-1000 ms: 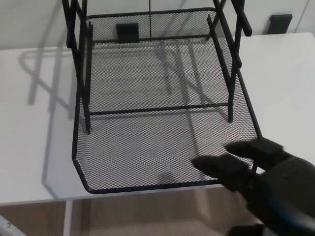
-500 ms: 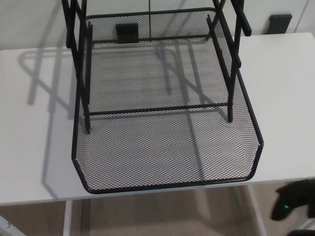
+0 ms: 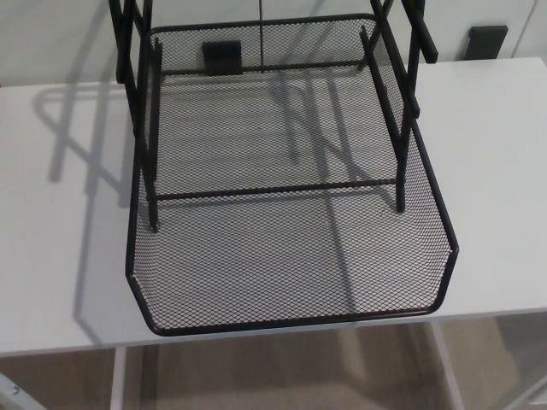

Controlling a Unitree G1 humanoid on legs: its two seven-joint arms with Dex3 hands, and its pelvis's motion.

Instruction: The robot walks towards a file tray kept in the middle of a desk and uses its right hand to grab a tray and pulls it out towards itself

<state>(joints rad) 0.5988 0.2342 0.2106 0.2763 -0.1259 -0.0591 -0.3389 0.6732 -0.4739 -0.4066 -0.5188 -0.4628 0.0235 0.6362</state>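
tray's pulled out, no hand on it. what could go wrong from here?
1. The tray has its front rim at the desk edge; any further pull may tip it off.
2. It is extended well past the rack frame, so a downward push on the front could lever it.

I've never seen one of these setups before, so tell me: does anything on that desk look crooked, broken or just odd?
Nothing looks broken or spilled. The one odd thing: the black mesh tray sticks far out of its frame, and its front rim reaches the near edge of the white desk. No robot hand shows.
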